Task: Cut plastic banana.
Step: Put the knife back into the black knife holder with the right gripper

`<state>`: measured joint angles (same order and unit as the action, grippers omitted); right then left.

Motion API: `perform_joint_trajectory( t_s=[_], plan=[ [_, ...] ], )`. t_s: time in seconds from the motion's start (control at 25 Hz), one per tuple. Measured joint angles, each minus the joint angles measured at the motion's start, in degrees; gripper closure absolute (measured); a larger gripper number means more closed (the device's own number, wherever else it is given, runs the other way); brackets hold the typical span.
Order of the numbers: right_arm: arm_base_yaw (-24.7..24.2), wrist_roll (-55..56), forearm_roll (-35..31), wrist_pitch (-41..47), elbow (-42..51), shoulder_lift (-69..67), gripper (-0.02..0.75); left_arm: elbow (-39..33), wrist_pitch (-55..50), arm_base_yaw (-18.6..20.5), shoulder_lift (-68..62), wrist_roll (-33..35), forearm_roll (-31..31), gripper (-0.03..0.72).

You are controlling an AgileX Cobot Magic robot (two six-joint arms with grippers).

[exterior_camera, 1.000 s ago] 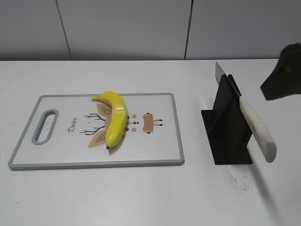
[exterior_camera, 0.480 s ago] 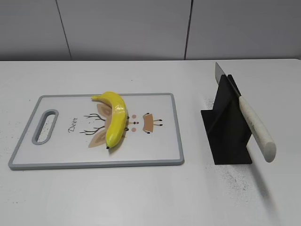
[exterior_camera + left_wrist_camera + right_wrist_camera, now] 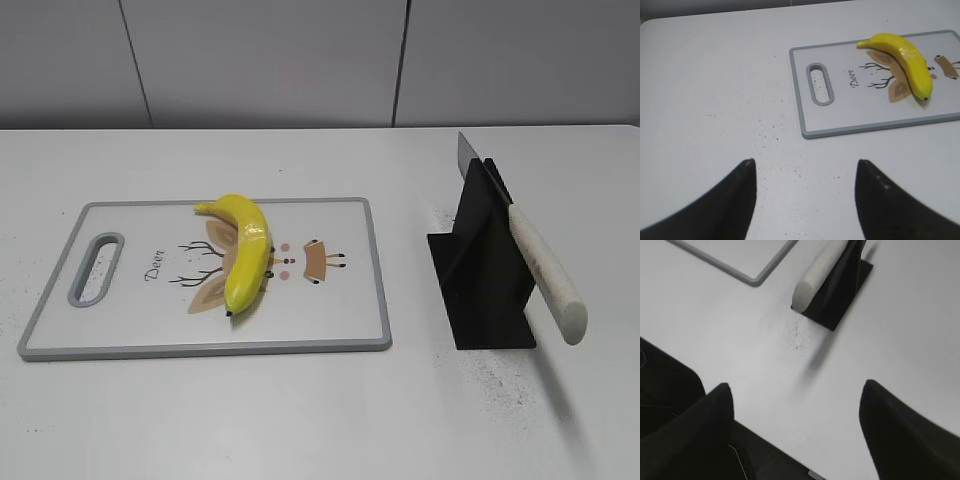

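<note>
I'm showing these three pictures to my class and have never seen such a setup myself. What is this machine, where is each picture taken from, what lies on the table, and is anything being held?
The machine is a robot with two arms, each ending in a two-fingered gripper. One picture comes from a camera in front, looking down at a slant; no arm shows in it. The other two come from cameras on the wrists, so the dark shapes at their bottom edges are the fingers of the left gripper and the right gripper.

On the white table lies a cutting board with a deer drawing. The plastic banana rests on it, whole. To the right stands a black knife holder with a knife leaning in it, white handle toward the camera.

Both grippers are open and hold nothing. They hover above the table.
</note>
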<state>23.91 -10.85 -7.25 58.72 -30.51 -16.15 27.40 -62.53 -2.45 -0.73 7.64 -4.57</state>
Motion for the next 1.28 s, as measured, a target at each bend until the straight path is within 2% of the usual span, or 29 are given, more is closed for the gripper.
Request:
perform_joint_trajectory(
  t_s=[0.68,0.8,1.04,1.16,1.28],
  plan=[
    [-0.6,0.0,-1.4,1.4,1.2,16.5,0.146,0.0,0.0,0.0,0.0,0.0,-0.1,0.11],
    [-4.5,0.0,-3.0,1.3,1.2,16.5,0.146,0.0,0.0,0.0,0.0,0.0,-0.1,0.11],
    [-16.0,0.1,-4.2,1.2,1.2,16.5,0.146,0.0,0.0,0.0,0.0,0.0,-0.1,0.112],
    [-18.4,0.1,-4.3,1.2,1.2,16.5,0.146,0.0,0.0,0.0,0.0,0.0,-0.1,0.117],
    [-18.6,0.1,-4.3,1.2,1.2,16.5,0.146,0.0,0.0,0.0,0.0,0.0,-0.1,0.12]
  ],
)
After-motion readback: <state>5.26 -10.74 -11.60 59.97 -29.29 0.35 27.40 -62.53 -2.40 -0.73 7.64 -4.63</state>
